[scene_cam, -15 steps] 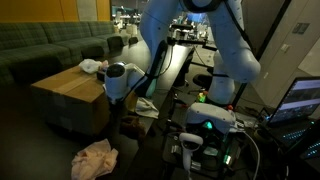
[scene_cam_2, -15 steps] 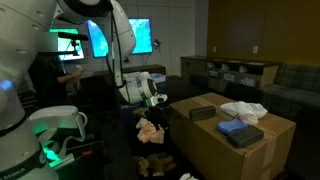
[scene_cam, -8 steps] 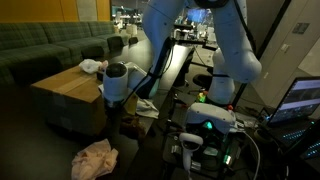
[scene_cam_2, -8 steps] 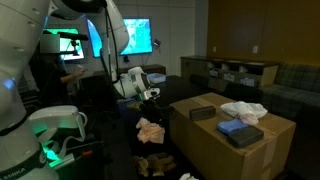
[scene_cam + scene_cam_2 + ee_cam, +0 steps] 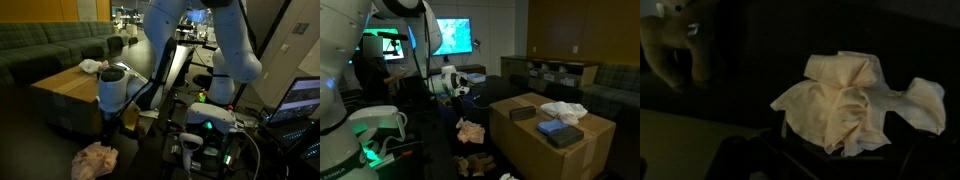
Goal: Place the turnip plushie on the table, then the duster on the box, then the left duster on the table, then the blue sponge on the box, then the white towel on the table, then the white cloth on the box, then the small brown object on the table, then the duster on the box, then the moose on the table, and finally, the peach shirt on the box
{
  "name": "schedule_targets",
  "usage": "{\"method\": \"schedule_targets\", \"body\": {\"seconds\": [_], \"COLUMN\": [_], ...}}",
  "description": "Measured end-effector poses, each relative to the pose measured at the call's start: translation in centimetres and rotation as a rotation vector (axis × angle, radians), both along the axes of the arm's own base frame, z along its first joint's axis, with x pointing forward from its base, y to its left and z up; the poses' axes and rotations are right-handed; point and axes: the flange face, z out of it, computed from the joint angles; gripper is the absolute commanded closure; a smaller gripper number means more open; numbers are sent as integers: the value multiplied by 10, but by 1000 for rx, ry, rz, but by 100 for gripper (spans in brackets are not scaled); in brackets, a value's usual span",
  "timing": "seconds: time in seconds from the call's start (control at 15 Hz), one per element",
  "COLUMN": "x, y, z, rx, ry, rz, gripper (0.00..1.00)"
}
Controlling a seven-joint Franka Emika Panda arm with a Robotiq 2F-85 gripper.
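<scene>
The peach shirt (image 5: 95,158) (image 5: 470,130) lies crumpled on the dark table surface (image 5: 750,60) beside the tan cardboard box (image 5: 58,95) (image 5: 535,150). My gripper (image 5: 108,128) (image 5: 457,100) hangs just above it, fingers pointing down. In the wrist view the shirt (image 5: 845,95) fills the middle, and my gripper (image 5: 838,160) shows only as dim, dark fingers spread to either side with nothing held. The brown moose (image 5: 680,40) lies at the upper left of that view. On the box rest the white cloth (image 5: 563,109) (image 5: 92,66), a blue sponge (image 5: 560,130) and a dark duster (image 5: 523,112).
A green sofa (image 5: 40,45) stands behind the box. The robot base with green lights (image 5: 212,125) (image 5: 375,135) and cables sits close by. A crumpled tan thing (image 5: 475,165) lies low beside the box. Lit screens (image 5: 455,35) stand behind.
The arm has swung away from the box edge and risen slightly, bringing the gripper over the peach shirt. The jaws have stayed open.
</scene>
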Motion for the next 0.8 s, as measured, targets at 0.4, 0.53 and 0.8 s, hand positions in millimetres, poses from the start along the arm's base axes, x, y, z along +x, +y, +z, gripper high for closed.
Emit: {"method": "schedule_targets", "body": {"seconds": [0.4,0.53,0.8], "x": [-14,-12,-4], "y": [37,45,58], "z": [-2,-6,-21], "rx": [108,123,131], "ry": [31,16,-17], "rz": [-109,-117,-110], "gripper": [0,0,0]}}
